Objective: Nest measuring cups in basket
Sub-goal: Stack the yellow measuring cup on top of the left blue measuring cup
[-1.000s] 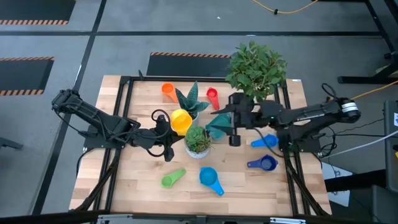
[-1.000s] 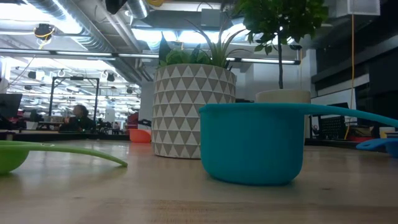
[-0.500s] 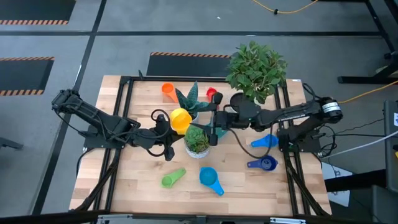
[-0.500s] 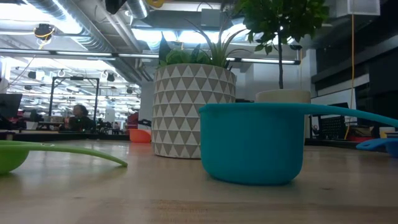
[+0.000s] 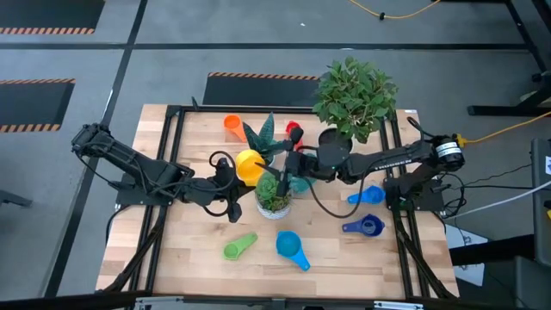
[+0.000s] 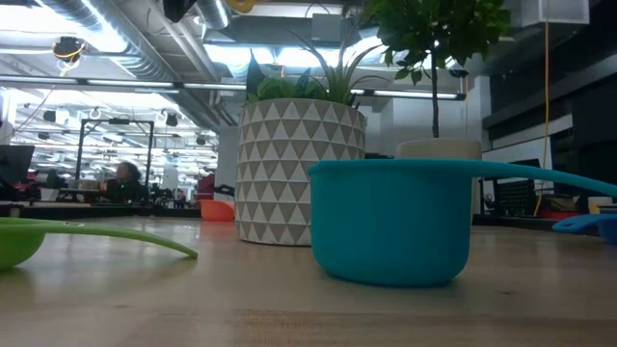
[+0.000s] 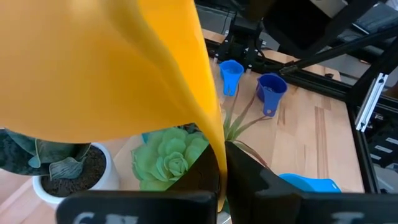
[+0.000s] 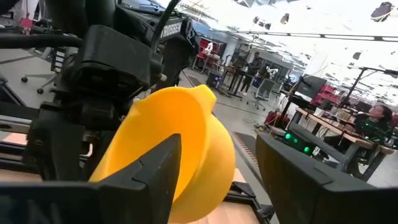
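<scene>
The yellow measuring cup (image 5: 250, 165) is lifted above the table's middle in my left gripper (image 5: 238, 170), which is shut on it. My right gripper (image 5: 280, 172) is open and reaches in from the right. In the right wrist view its left finger crosses the mouth of the yellow cup's bowl (image 8: 186, 143), and its right finger stands outside, to the right of it. The teal basket (image 5: 299, 183) shows partly under the right arm, beside the succulent bowl (image 5: 274, 196). On the table lie the orange (image 5: 232, 126), red (image 5: 294, 131), green (image 5: 240, 246), light blue (image 5: 291, 248), blue (image 5: 366, 195) and dark blue (image 5: 364, 226) cups. My left gripper pinches the yellow cup's flat handle (image 7: 214, 149) between its two fingers (image 7: 261, 180), coming level from the table's left and lying along the handle. The bowl sticks out beyond the fingertips, lifted clear above the succulent (image 7: 168, 158). My right gripper: whether its fingers touch the cup, I cannot tell.
A large leafy plant (image 5: 355, 95) stands at the far right. A spiky plant (image 5: 263, 138) in a white pot is just behind the yellow cup. The light blue cup (image 6: 390, 222) and the green cup (image 6: 19, 241) sit at the near side, in front of a triangle-patterned pot (image 6: 301, 173).
My right gripper has moved toward the table's left, passing over the teal basket and closing in on the yellow cup. The basket, plainly visible a second ago, is now mostly covered by the right arm. The left arm and the yellow cup have kept still.
</scene>
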Controlling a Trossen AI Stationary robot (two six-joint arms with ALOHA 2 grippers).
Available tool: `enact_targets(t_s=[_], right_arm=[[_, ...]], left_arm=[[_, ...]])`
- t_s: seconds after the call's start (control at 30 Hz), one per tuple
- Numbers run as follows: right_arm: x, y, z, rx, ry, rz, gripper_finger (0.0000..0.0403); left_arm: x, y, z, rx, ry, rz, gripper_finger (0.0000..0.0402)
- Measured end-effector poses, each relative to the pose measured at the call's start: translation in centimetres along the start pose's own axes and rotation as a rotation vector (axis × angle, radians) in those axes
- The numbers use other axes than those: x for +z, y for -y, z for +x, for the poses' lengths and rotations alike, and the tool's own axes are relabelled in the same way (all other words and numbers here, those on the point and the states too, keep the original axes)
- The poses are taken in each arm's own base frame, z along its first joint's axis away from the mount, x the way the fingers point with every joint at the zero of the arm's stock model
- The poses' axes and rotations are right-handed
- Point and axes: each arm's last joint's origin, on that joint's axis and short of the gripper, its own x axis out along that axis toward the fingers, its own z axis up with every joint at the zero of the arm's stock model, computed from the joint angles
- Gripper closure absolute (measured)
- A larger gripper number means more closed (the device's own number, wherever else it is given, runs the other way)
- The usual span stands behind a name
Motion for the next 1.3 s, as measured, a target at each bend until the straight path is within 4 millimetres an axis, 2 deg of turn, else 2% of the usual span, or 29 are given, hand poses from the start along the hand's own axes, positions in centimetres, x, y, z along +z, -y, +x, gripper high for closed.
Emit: enact_targets(t_s=[0.2,0.67,0.9,1.03,1.3], right_arm=[[-0.11,0.05,0.00,-0.031,-0.019,0.022,0.0212],[-0.53,-0.11,-0.01,-0.008,-0.059,0.117,0.0334],[-0.48,-0.13,0.00,0.011,-0.050,0.120,0.0375],[-0.49,-0.14,0.00,0.011,-0.052,0.121,0.0391],[-0.49,-0.16,0.00,0.019,-0.051,0.120,0.0392]], left_arm=[[0.00,0.00,0.01,0.001,0.000,0.000,0.0393],[-0.03,-0.01,0.01,0.001,-0.002,0.001,0.0392],[-0.04,0.01,0.02,-0.005,-0.005,0.001,0.0392],[-0.02,0.04,0.03,-0.008,-0.003,-0.002,0.0392],[-0.02,0.04,0.03,-0.008,-0.004,-0.001,0.0392]])
